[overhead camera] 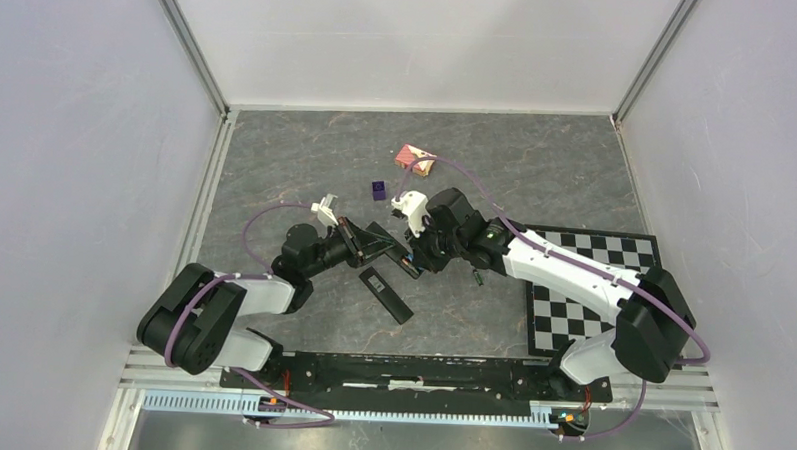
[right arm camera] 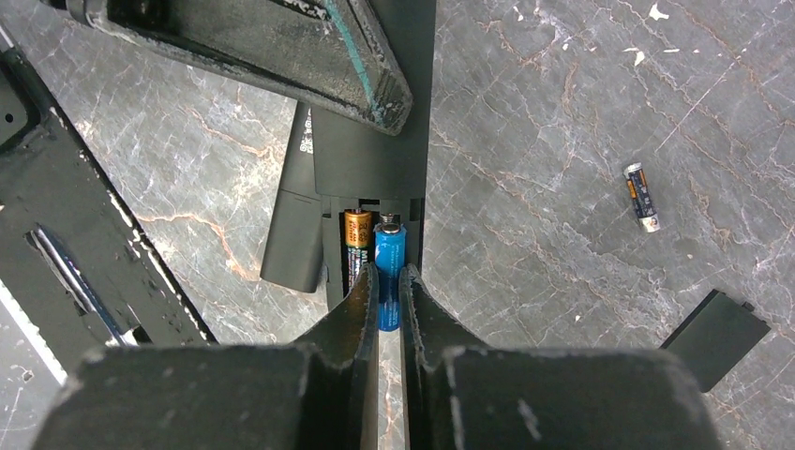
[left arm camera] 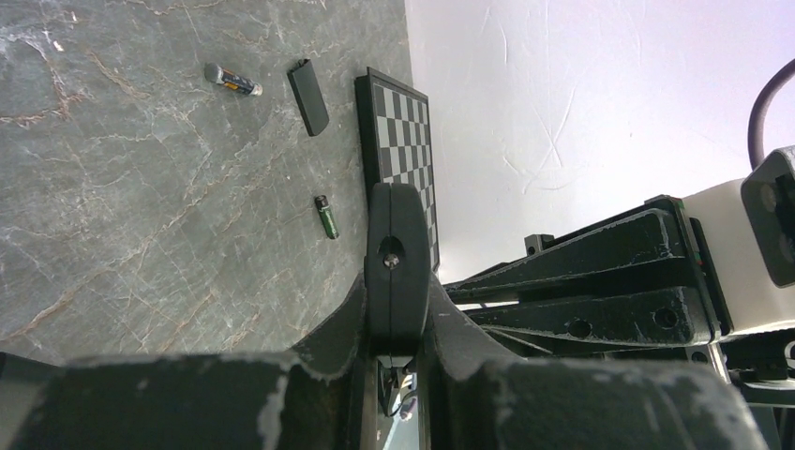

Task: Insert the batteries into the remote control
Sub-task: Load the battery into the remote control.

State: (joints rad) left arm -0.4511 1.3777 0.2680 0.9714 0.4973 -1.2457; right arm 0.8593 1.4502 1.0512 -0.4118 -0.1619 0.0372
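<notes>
My left gripper (overhead camera: 357, 242) is shut on the black remote control (overhead camera: 379, 242), holding it off the table; in the left wrist view the remote (left arm camera: 394, 253) shows end-on between the fingers. In the right wrist view its battery compartment (right arm camera: 375, 150) lies open. A dark battery with a copper end (right arm camera: 357, 246) lies in one slot. Beside it is the blue battery (right arm camera: 390, 246), with my right gripper (right arm camera: 389, 272) closed narrowly on its sides. A dark green battery (left arm camera: 326, 217) lies loose on the table by the checkerboard.
A loose flat black bar with a pale patch (overhead camera: 385, 295) lies just in front of the grippers. Another small battery (right arm camera: 642, 197) lies on the table. A purple cube (overhead camera: 379, 190) and a red-and-white box (overhead camera: 417, 161) sit behind. A checkerboard (overhead camera: 592, 292) covers the right side.
</notes>
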